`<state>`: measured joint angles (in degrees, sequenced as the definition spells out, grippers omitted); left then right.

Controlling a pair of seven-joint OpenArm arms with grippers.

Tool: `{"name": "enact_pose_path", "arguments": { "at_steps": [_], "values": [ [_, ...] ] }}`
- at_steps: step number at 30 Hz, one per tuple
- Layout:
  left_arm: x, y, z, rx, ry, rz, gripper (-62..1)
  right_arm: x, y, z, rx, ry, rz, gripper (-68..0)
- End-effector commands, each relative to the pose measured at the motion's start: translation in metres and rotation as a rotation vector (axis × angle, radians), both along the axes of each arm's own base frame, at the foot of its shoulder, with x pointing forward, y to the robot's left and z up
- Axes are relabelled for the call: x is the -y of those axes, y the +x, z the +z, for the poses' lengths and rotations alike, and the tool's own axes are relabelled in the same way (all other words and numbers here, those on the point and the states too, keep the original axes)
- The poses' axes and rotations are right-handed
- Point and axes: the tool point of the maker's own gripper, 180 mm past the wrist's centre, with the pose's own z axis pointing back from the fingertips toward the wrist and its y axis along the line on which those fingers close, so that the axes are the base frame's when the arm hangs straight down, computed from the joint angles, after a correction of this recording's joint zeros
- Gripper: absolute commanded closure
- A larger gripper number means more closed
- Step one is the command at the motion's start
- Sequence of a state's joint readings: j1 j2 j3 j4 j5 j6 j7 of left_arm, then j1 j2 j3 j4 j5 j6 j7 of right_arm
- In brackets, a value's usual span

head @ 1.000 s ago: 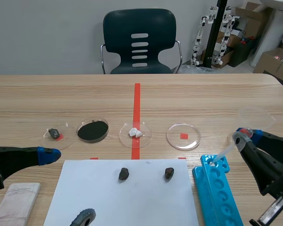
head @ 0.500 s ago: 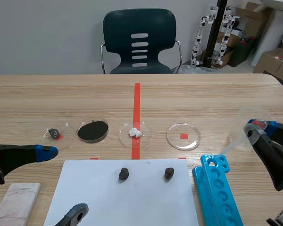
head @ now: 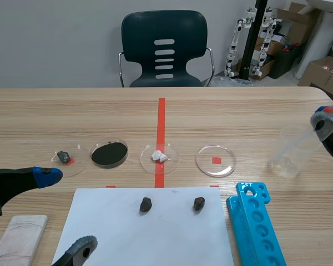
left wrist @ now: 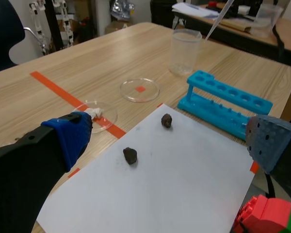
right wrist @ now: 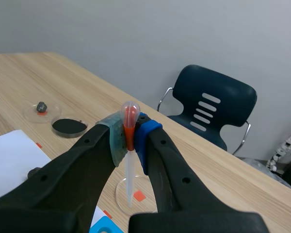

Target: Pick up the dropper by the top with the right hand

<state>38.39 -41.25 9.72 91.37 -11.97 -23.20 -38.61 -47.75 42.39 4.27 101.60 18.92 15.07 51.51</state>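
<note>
The dropper [right wrist: 129, 167] is a clear plastic pipette with a red band just below its bulb. My right gripper [right wrist: 129, 132] is shut on its top, just under the bulb, and the stem hangs down freely. In the scene view the right gripper [head: 326, 118] is raised at the far right, above the clear beaker [head: 291, 151] and apart from the blue tube rack [head: 255, 227]. In the left wrist view, the dropper's tip [left wrist: 217, 22] shows just right of the beaker's rim. My left gripper [head: 64, 213] is open over the near left of the table, holding nothing.
A white sheet [head: 144, 233] carries two dark rocks [head: 146, 204] [head: 198, 203]. Several petri dishes [head: 215, 160] lie in a row behind it. A stone block [head: 16, 241] sits at the near left. Toy bricks [left wrist: 266, 216] show at the lower right of the left wrist view. A chair [head: 164, 50] stands beyond the table.
My right gripper has risen and moved right with the dropper, lifting its tip away from the blue rack. The left gripper has drifted slightly higher and left.
</note>
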Motion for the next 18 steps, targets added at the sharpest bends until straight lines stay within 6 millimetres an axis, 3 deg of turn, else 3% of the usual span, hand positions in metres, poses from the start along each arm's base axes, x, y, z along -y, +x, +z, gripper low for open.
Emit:
{"name": "enact_pose_path", "arguments": {
  "at_steps": [1,11,18],
  "values": [
    [0.001,0.0,0.009,0.018,-0.043,0.001,-62.3,0.004,0.003,0.012,0.023,0.024,-0.014,-0.6],
    [0.0,0.0,0.026,0.054,-0.135,0.004,-62.3,0.007,0.018,0.024,-0.087,0.099,-0.044,-0.6],
    [-0.001,-0.001,0.035,0.078,-0.178,0.003,-62.3,-0.007,0.02,0.034,-0.117,0.113,-0.023,-0.6]
  ]
}}
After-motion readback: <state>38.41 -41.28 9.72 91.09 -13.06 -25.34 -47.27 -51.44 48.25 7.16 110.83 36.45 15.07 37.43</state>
